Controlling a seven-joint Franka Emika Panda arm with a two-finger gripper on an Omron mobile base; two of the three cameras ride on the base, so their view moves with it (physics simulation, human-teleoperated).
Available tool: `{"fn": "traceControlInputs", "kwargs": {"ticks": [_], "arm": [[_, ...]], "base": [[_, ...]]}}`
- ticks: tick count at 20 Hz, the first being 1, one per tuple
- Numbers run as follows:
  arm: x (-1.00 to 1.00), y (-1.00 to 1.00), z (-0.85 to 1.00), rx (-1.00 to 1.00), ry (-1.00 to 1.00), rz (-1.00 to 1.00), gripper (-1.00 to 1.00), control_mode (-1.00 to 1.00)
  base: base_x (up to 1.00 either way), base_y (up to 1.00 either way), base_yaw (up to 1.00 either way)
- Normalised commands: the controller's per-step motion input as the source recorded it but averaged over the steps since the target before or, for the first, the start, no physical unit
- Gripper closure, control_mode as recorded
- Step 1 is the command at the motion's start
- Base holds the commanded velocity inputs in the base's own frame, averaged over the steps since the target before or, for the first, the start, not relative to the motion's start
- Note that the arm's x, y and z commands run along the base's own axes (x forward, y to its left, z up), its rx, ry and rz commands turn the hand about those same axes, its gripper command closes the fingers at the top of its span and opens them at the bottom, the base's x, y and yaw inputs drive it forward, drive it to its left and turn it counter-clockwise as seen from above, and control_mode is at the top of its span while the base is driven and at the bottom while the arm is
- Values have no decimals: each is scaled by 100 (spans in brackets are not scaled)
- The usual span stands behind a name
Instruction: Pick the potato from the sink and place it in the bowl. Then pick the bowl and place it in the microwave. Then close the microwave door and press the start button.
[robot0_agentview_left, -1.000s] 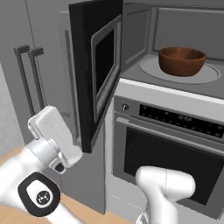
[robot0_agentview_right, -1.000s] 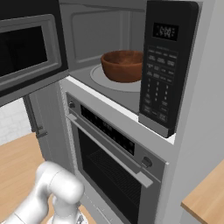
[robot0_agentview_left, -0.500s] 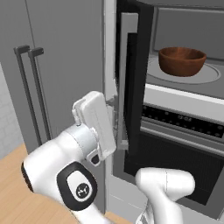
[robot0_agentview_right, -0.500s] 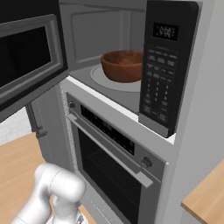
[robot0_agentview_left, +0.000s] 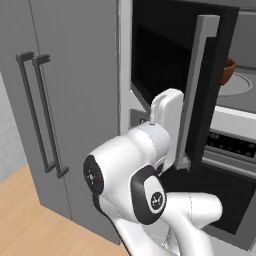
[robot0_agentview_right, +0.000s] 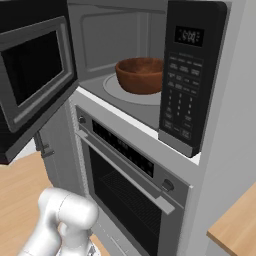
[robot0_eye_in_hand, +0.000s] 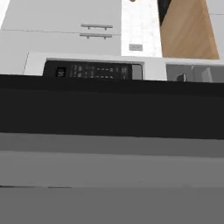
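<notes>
Nearest the cameras, the white arm is folded tight in the left base view, its elbow at about 7 o'clock and the forearm raised towards 1 o'clock, so that the hand lies flat against the outer face of the microwave door. This pose is judged to be a push rather than a grasp: the flat of the hand is set near the door's free edge, where a swing is most easily driven. The fingertips are hidden behind the hand and the door; the pincer is taken to be spread wide, and nothing is seen held in it.

The door is seen partly open, at a slant in the left base view and at 9 o'clock in the right base view, its grey-framed window angled towards the cavity. In the hand view the dark door panel lies close across the middle, with the control panel beyond it at 12 o'clock.

Further in, the bowl is set upright on the pale turntable plate, at about 12 o'clock in the right base view, clear of the door's sweep. Whether the potato lies inside it cannot be told. The keypad, on which the start button is judged to sit, stands just beside the cavity at 2 o'clock. Below lies the oven.
</notes>
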Motion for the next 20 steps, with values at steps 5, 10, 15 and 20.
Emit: {"fn": "traceControlInputs", "kwargs": {"ticks": [5, 10, 15, 20], "arm": [[0, -95, 14, 25, -16, 0, -100, -100], [15, -88, 5, 23, -13, 0, -100, -100], [49, -69, 0, 19, -11, 0, -100, -100], [44, -40, 0, 16, -27, 0, -100, -100]], "base": [[0, 0, 0], [0, 0, 0], [0, 0, 0], [0, 0, 0]]}}
